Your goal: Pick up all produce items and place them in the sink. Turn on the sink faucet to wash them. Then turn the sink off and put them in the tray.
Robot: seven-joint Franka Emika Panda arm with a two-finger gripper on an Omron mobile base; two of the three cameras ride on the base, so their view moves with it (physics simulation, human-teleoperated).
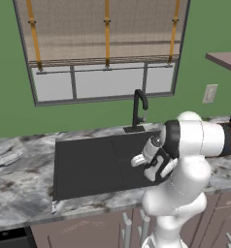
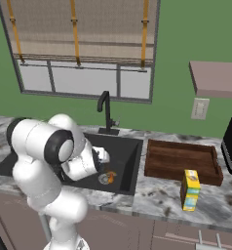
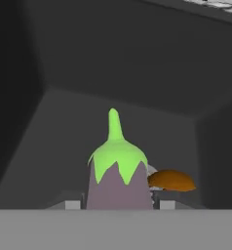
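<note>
One purple eggplant [image 3: 119, 176] pinched between gripper [image 3: 119, 204] fingers at lower centre, one orange piece [image 3: 170, 180] just right, one black sink [image 1: 88, 164], one tray [image 2: 181, 161] at right.

Eggplant [image 3: 119, 180]: dull purple body, bright green cap; orange produce piece [image 3: 170, 180]; sink [image 1: 88, 164]: matte black; tray [image 2: 181, 161]: dark brown wood; table [image 1: 20, 160]: grey marbled

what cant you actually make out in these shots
- Lower part of the purple eggplant: cut off at the bottom of the hand view.
- Orange produce piece: left end hidden behind the eggplant in the hand view.
- Sink floor: largely covered by the arm in the right base view.
- Faucet handle position: too small in the left base view.
</note>
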